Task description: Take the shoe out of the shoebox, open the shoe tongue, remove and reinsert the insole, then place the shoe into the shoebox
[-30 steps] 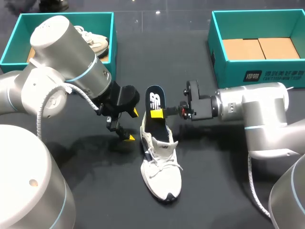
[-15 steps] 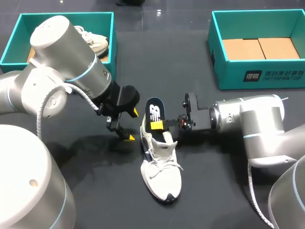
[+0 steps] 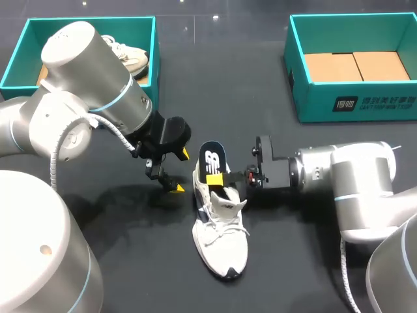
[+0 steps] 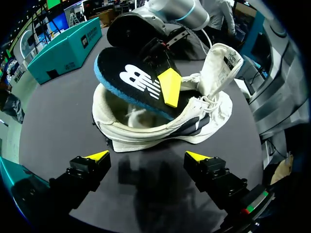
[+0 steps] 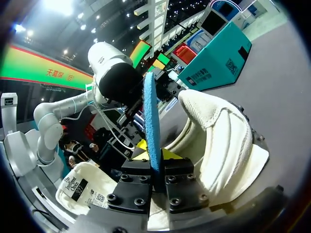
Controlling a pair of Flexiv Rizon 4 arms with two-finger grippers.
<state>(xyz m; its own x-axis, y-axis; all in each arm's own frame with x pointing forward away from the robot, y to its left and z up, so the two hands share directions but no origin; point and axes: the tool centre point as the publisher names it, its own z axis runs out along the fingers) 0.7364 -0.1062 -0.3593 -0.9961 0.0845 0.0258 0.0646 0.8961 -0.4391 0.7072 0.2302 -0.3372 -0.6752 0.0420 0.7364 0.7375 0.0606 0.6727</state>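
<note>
Two teal shoeboxes stand on the dark bench [image 3: 293, 261], one at each far corner, and there are two white shoes in all. The left shoebox [image 3: 16, 62], at the far left corner, holds the boxed shoe [image 3: 130, 57], partly hidden behind my left arm.

The left gripper [image 3: 180, 171] hangs low over the bench just left of the middle. Its two fingers [image 4: 97, 156] are spread wide apart with nothing between them. Their yellow tips point at the side of the second shoe [image 3: 221, 238] without touching it.

This shoe lies on its sole near the middle of the bench, heel toward the far edge and toe toward the near edge. Its tongue [image 4: 221, 60] is lifted up and away from the opening.

The single insole [image 3: 212, 160], dark with a blue edge, has its front end down inside the shoe. Its heel end slants up and out over the heel.

The right gripper [image 3: 218, 177] comes in from the right side, its fingers [image 5: 136, 184] clamped on the insole from both faces.

The right shoebox [image 3: 296, 85], at the far right corner, contains only a brown cardboard liner [image 3: 355, 65].
</note>
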